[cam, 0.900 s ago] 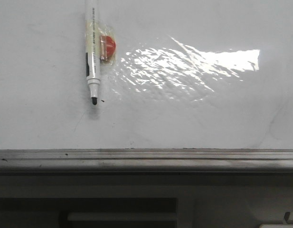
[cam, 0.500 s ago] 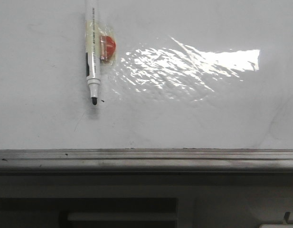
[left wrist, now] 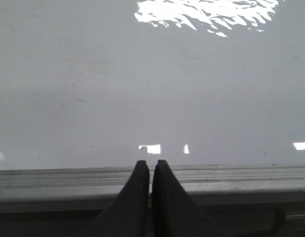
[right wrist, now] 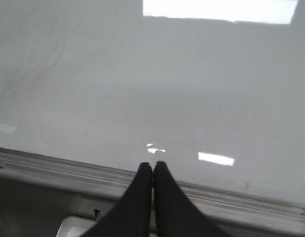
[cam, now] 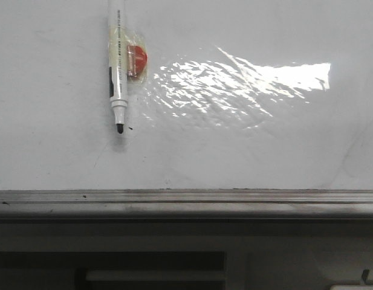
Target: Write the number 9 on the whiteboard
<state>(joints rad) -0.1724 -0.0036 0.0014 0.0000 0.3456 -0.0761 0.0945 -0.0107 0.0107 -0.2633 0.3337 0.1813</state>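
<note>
White whiteboard (cam: 246, 151) lies ahead of both closed, empty claws (left wrist: 146, 165) (right wrist: 152, 167); no number 9 is visible. Fetch the taped pen (cam: 116, 66) (cap off) first, gripping squarely.

the left gripper (left wrist: 151, 170) is showing in its wrist view with both dark fingers (left wrist: 138, 187) pressing together, tips meeting, nothing sitting between them. the right gripper (right wrist: 152, 170) is looking the same in its own wrist view, its fingers (right wrist: 164, 190) closing flat against each other, holding nothing.
</note>
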